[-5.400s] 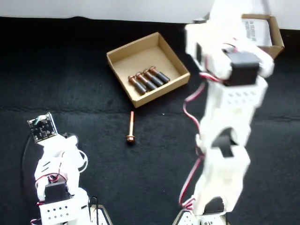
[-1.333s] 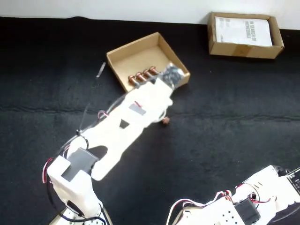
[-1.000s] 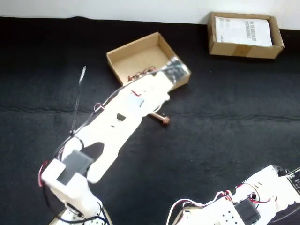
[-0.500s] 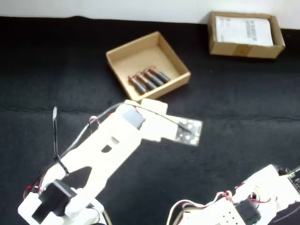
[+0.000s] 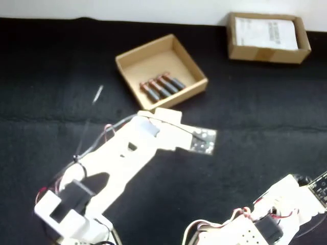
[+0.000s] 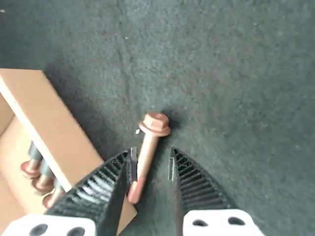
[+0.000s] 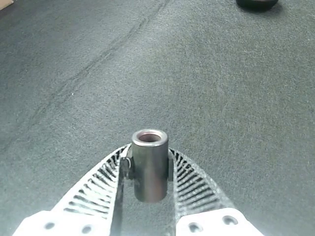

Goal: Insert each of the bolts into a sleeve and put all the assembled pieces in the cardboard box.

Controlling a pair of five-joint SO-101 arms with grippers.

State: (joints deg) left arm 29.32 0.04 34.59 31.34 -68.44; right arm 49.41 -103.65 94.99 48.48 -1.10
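Nearest, by the near right corner of the table (image 5: 255, 112), the right gripper (image 7: 149, 166) is clenched on a dark sleeve (image 7: 149, 169). The sleeve's open bore points out past the fingertips. This looks like the last sleeve waiting for its bolt.

Farther in, about the middle of the table, the left gripper (image 6: 151, 151) is released and set down around the one loose bolt (image 6: 144, 160). The copper-coloured bolt lies on the table between the spread fingers. Its shank sits close against one finger and apart from the other, and its hexagonal head is just past the fingertips. Nothing is pinched yet.

Beyond that, toward the far edge, the cardboard box (image 5: 150, 60) holds four assembled pieces (image 5: 162, 86) side by side along one wall. The loose bolt lies outside the box, near that wall.

By this count, four assemblies are finished and one remains. The bolt has to be gripped, lifted, slid into the held sleeve, and the pair dropped in with the others.

A second box (image 5: 240, 51) with a sheet of paper sits at the far right corner.
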